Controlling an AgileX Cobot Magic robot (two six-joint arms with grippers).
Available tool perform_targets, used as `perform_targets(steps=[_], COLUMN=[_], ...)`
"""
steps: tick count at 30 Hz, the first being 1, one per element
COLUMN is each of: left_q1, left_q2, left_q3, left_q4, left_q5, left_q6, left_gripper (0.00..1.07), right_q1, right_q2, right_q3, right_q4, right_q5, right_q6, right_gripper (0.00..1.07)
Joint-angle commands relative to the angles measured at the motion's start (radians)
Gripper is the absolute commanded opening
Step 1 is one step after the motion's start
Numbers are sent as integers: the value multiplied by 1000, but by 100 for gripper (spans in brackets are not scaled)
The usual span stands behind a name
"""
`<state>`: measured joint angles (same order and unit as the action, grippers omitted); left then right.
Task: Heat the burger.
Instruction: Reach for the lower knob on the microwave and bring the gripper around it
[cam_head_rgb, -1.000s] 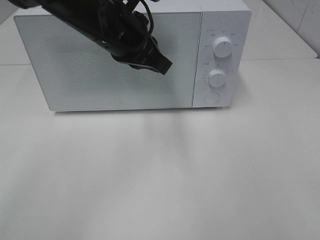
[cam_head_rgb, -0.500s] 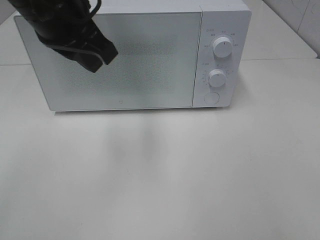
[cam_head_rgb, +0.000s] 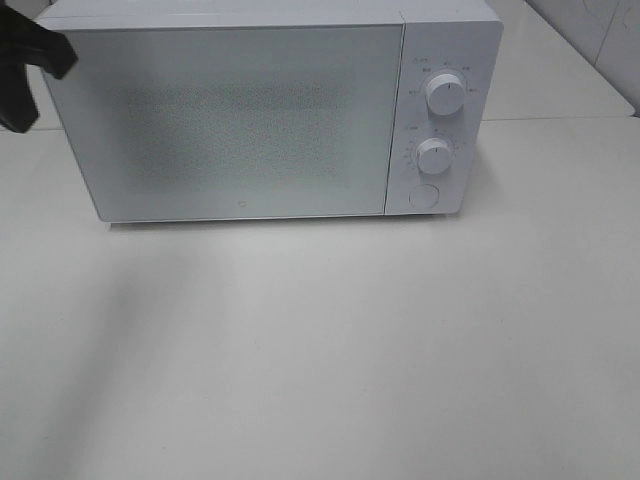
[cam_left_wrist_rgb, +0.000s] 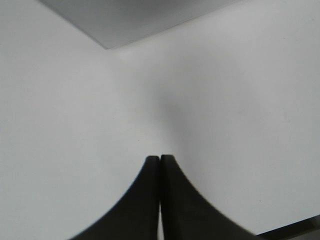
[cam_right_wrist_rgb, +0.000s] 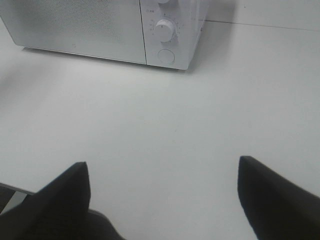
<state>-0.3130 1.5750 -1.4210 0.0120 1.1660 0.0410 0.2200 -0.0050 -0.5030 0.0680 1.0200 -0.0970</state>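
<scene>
White microwave (cam_head_rgb: 240, 120), door closed, on pale table (cam_head_rgb: 350, 350); left gripper (cam_left_wrist_rgb: 159, 158) jaws clenched empty, right gripper (cam_right_wrist_rgb: 162, 162) jaws wide apart.

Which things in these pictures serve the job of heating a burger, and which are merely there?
For the job: microwave, door shut; upper knob; lower knob; round button; left gripper, shut; right gripper, open. No burger is in view.
Merely there: table; tiled wall.

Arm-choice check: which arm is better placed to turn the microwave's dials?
Likely right: right end effector is open, facing the dials; left end effector is shut at the microwave's opposite side.
</scene>
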Motion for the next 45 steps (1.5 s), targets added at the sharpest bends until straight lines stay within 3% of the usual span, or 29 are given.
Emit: perform_targets(steps=[1, 7, 14, 25, 39, 41, 45], left_q1=[64, 119, 119, 119, 119, 119, 119], left_q2=[-46, -146, -379, -750, -1207, -1335, -1423], left_q3=[-4, 32, 187, 408, 602, 618, 619], left_q4=[1, 29, 42, 42, 42, 42, 42], left_q5=[41, 103, 107, 107, 106, 106, 106], left_q6=[-41, -53, -86, -82, -74, -41, -8], left_gripper=[0, 0, 0, 0, 0, 0, 0], right_q1=[1, 1, 1, 1, 1, 1, 1], right_q2=[-27, -27, -27, -27, -27, -27, -27], right_q3=[1, 1, 1, 1, 1, 1, 1], right_q4=[2, 2, 2, 2, 2, 2, 2], right_q5=[-13, -13, -13, -13, -13, -13, -13], right_q6=[-8, -8, -8, -8, -8, -8, -8], right_gripper=[76, 76, 76, 76, 76, 76, 76])
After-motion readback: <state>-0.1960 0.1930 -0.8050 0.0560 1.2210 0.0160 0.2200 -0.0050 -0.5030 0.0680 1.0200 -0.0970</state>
